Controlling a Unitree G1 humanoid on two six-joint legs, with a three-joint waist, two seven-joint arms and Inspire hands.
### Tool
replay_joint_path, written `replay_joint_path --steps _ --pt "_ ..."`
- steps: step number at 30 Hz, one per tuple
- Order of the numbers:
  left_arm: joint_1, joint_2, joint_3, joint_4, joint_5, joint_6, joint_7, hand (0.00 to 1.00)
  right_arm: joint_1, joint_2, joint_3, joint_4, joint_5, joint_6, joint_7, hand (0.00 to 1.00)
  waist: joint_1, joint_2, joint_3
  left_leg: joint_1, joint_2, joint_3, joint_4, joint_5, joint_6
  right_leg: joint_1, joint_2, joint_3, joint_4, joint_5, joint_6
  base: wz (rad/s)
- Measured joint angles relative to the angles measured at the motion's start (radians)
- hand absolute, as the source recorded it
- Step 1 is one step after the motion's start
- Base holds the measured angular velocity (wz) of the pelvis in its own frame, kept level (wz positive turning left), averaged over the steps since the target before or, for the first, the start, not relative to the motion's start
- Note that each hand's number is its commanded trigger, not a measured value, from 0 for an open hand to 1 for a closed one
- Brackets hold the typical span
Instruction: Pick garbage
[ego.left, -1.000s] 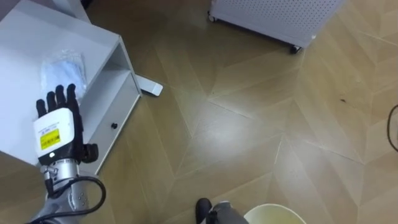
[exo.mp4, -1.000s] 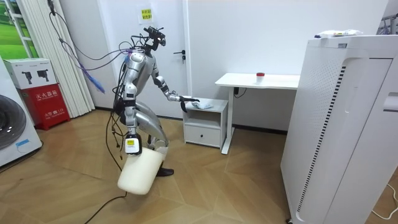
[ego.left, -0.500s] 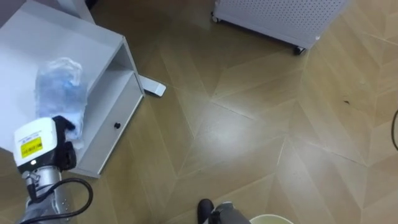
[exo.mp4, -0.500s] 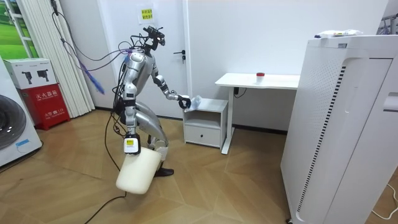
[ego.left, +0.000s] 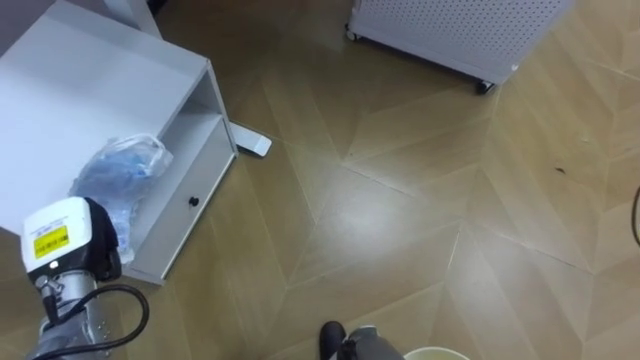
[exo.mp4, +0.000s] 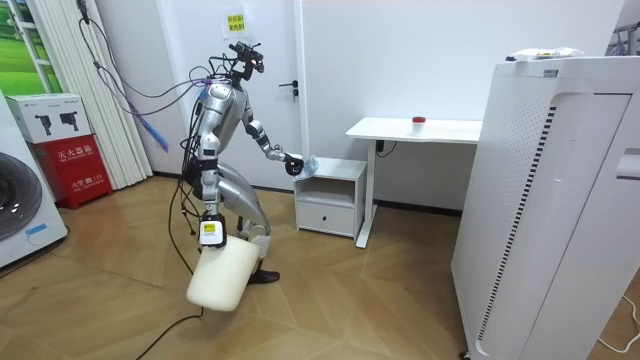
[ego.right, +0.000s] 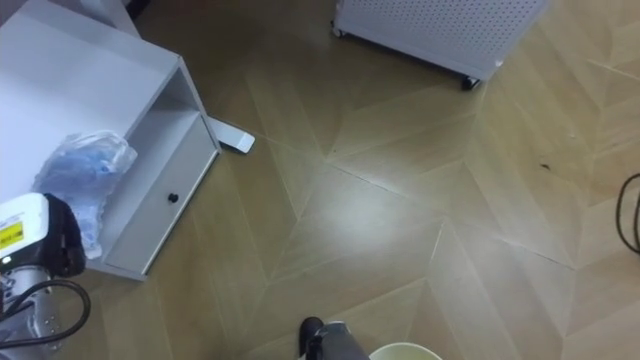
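A crumpled clear and bluish plastic bag (ego.left: 122, 173) sticks out of my left hand (ego.left: 62, 243), whose fingers are curled round its lower end. Hand and bag hover over the front edge of the white cabinet (ego.left: 90, 95). The right eye view has the same bag (ego.right: 84, 172) and left hand (ego.right: 28, 240). In the room view I stand bent slightly before the cabinet, left hand (exo.mp4: 291, 166) stretched out to it. My right hand (exo.mp4: 209, 232) hangs low with a cream bin (exo.mp4: 224, 276) dangling from it; the bin's rim (ego.left: 436, 353) shows at the bottom edge.
The cabinet has a drawer with a small dark knob (ego.left: 193, 200). A white desk foot (ego.left: 250, 144) lies on the wood floor beside it. A white perforated unit on castors (ego.left: 450, 30) stands ahead. In the room view a white desk (exo.mp4: 415, 128) adjoins the cabinet.
My left hand went from flat and open over the bag to curled round it, then drew the bag from the cabinet top back toward its front edge.
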Motion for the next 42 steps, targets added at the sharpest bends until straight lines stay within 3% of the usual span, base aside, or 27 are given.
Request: replay_joint_path --steps 14,20,22,26,30,38,42 --pt "0.000 0.000 0.001 0.000 -0.001 -0.009 -0.002 1.00 0.002 -0.003 0.010 -0.006 0.000 -0.001 -0.011 1.00 0.024 -0.001 -0.0002 0.001 0.001 0.000 0.000 0.000 0.000 0.000 0.001 0.000 -0.001 0.000 0.000 0.00" --pt "0.001 0.000 0.008 -0.022 0.001 -0.054 0.026 1.00 0.006 -0.006 0.010 -0.034 -0.008 -0.039 -0.043 1.00 0.029 -0.002 -0.0002 0.004 -0.004 -0.001 -0.005 0.004 0.004 0.004 -0.005 -0.004 -0.001 0.000 0.000 0.03" --pt "0.001 -0.001 0.026 -0.057 0.000 -0.102 0.070 1.00 0.007 -0.005 0.010 -0.044 -0.014 -0.060 -0.056 1.00 0.023 -0.004 0.0009 0.019 -0.016 -0.001 -0.025 0.015 0.007 0.019 -0.016 -0.005 -0.011 -0.002 0.003 0.14" --pt "0.020 -0.014 0.039 -0.110 -0.002 -0.157 0.135 1.00 0.008 -0.004 0.010 -0.083 -0.044 -0.081 -0.089 1.00 0.033 -0.009 0.0003 0.078 -0.019 0.007 -0.078 0.029 0.007 0.078 -0.011 -0.004 -0.065 0.010 0.013 0.00" --pt "0.100 -0.038 0.038 -0.228 -0.002 -0.214 0.160 1.00 -0.013 0.001 0.010 -0.083 -0.065 -0.122 -0.132 1.00 0.052 -0.009 0.0003 0.151 -0.019 0.014 -0.158 0.052 0.009 0.154 0.003 -0.002 -0.151 0.036 0.021 -0.03" --pt "0.183 -0.172 0.005 -0.371 -0.019 -0.270 0.175 1.00 -0.054 0.003 0.006 -0.121 -0.150 -0.153 -0.211 1.00 0.115 -0.009 -0.0013 0.223 -0.036 0.018 -0.235 0.070 0.016 0.224 -0.002 -0.008 -0.216 0.044 0.031 0.03" --pt "0.228 -0.214 -0.033 -0.440 -0.022 -0.278 0.154 1.00 -0.094 0.015 0.007 -0.134 -0.162 -0.169 -0.229 1.00 0.145 -0.023 -0.0126 0.267 -0.043 0.040 -0.282 0.079 0.014 0.250 -0.001 0.007 -0.239 0.048 0.033 -0.07"
